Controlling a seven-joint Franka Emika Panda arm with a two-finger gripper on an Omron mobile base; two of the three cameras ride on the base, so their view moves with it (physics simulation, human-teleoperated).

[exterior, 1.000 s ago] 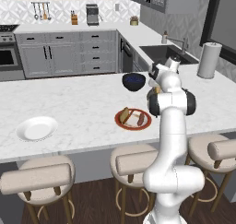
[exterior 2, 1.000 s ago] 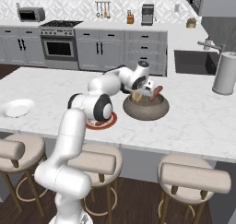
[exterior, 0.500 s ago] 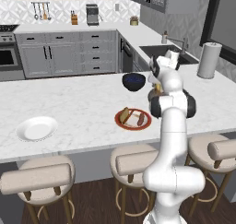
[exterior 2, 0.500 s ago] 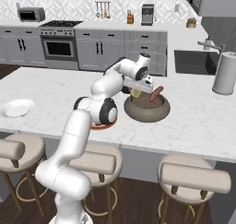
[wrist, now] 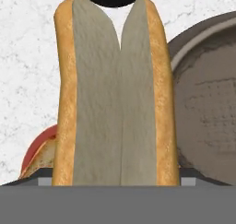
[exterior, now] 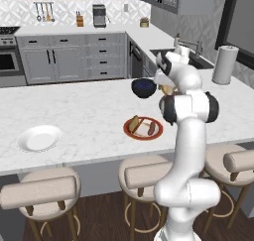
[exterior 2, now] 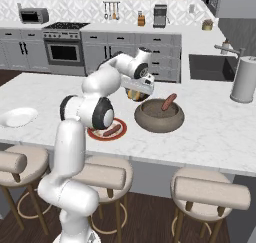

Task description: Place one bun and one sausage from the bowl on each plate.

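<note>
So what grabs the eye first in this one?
The gripper holds a split bun above the counter, between the bowl and the red-rimmed plate. That plate already carries a bun and a sausage; one sausage leans in the bowl. The white plate lies bare, far off along the counter.

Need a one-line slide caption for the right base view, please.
Gripper lifts a bun beside the bowl, one sausage left inside; red-rimmed plate served, white plate bare.

Hand (exterior 2: 136, 90) holds a bun (exterior 2: 133, 94) beside the bowl (exterior 2: 159, 116).
</note>
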